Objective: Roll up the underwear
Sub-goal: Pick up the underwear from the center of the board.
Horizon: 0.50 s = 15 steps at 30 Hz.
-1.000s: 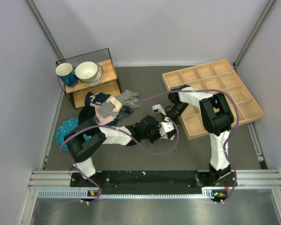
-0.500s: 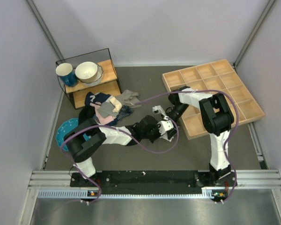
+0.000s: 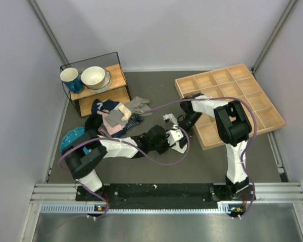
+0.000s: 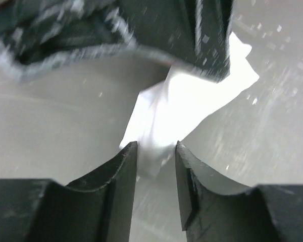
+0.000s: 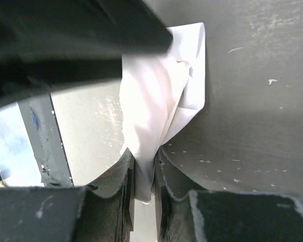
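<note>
The underwear (image 3: 174, 134) is a crumpled white cloth on the dark table, lying between my two grippers. My left gripper (image 3: 165, 139) points at it from the left. In the left wrist view its jaws (image 4: 155, 152) stand apart, and a corner of the white underwear (image 4: 192, 96) reaches into the gap without being pinched. My right gripper (image 3: 181, 125) comes in from the right. In the right wrist view it (image 5: 144, 162) is shut on a fold of the underwear (image 5: 161, 91), which hangs up and away from the fingertips.
A pile of mixed clothes (image 3: 116, 115) lies behind the left arm. A wooden compartment tray (image 3: 232, 96) sits at the right. A small shelf (image 3: 98, 91) holds a blue cup (image 3: 70, 78) and a bowl (image 3: 95, 76). A blue plate (image 3: 70, 137) lies at the left.
My right gripper has closed on the white cloth. My left gripper has opened and let the cloth go, and the left arm has drawn back slightly to the left.
</note>
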### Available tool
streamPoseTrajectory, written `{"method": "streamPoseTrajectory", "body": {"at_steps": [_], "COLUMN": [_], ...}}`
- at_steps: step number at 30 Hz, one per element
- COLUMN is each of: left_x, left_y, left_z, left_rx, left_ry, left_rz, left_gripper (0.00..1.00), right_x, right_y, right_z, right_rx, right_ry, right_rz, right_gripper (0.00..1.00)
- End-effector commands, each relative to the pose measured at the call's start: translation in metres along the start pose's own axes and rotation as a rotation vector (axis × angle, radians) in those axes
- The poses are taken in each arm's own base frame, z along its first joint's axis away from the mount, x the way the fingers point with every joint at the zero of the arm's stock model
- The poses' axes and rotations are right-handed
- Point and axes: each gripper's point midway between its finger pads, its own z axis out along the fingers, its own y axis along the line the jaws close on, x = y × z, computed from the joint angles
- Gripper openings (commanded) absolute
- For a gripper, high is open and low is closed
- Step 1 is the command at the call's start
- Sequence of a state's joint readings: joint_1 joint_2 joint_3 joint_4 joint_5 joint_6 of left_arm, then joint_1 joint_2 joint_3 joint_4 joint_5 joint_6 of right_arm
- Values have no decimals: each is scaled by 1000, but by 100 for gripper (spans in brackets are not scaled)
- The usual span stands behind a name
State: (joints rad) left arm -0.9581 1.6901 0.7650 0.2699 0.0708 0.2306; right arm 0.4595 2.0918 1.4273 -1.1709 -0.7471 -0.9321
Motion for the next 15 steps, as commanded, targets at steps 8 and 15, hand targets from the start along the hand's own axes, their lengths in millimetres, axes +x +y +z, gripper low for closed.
{"method": "streamPoseTrajectory", "body": {"at_steps": [8, 15], "left_x": [-22, -59], "left_y": [21, 26], "left_z": [-80, -141], "left_rx": [-107, -87], "left_ry": [-29, -146], "left_rz": [-12, -52], "left_gripper": [61, 65], "right_x": [-22, -44], "right_y": [27, 38], "right_z": [-26, -73], "right_rx": [-10, 61], "right_ry": [-58, -111], "right_rz": [-69, -117], "right_gripper": [0, 0]}}
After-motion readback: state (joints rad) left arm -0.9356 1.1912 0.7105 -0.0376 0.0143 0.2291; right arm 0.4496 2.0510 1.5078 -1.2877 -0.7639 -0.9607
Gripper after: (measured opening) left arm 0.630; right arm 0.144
